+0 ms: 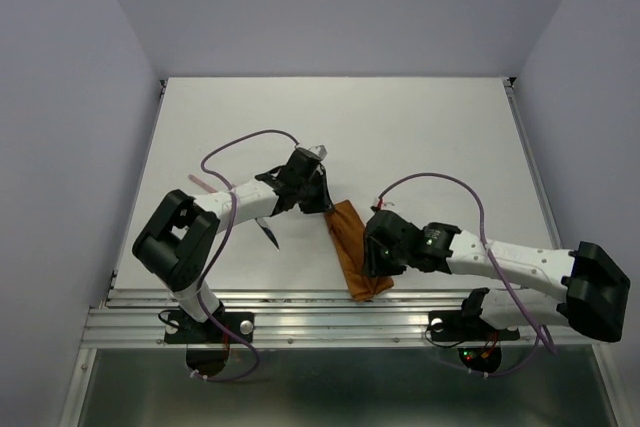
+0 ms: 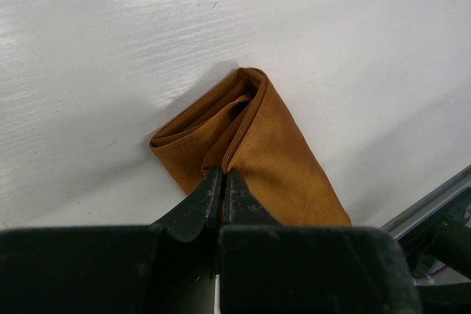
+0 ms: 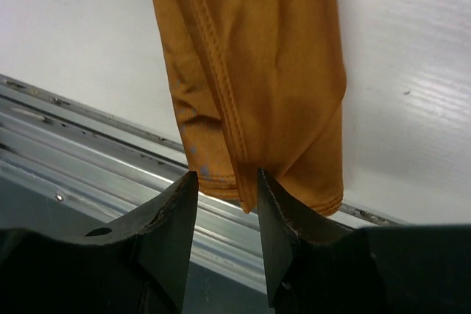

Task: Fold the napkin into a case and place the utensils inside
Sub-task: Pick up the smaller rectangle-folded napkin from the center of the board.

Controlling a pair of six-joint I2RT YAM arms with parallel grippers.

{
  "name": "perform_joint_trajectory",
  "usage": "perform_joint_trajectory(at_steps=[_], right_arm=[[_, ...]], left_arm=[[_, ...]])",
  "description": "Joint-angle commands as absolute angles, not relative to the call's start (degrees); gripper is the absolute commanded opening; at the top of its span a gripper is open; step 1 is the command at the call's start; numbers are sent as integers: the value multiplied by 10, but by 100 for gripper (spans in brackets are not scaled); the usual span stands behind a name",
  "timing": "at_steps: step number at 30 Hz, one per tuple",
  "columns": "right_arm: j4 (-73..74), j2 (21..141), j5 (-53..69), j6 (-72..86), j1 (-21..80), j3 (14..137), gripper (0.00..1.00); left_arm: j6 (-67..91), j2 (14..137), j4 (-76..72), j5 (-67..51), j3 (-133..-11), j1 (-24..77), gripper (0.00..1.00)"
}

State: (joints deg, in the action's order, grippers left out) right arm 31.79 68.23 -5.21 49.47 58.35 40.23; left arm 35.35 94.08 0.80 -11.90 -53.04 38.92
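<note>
Rust-orange case (image 2: 274, 145) shows layered folds from left wrist, stitched hem from right.

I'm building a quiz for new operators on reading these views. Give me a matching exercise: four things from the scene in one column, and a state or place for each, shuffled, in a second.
1. left pincer
2. right pincer
3. folded rust-orange cloth napkin
4. thin purple cable

A. lies on the white table
B. jaws apart
C. arches beside the left arm
D. shut on the napkin's edge

Pairs: 1-D, 2-B, 3-A, 4-C
</note>
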Motion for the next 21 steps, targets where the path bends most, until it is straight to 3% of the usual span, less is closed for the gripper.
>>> perform_joint_trajectory(at_steps=[1,12,21], right_arm=[[341,690,-97,539,634,417,43],[430,814,-219,548,718,503,42],[456,836,-274,556,730,519,41]], left_arm=[[345,938,23,-112,-567,391,0],[340,942,27,-115,-570,390,0],[340,940,25,-120,-564,391,0]])
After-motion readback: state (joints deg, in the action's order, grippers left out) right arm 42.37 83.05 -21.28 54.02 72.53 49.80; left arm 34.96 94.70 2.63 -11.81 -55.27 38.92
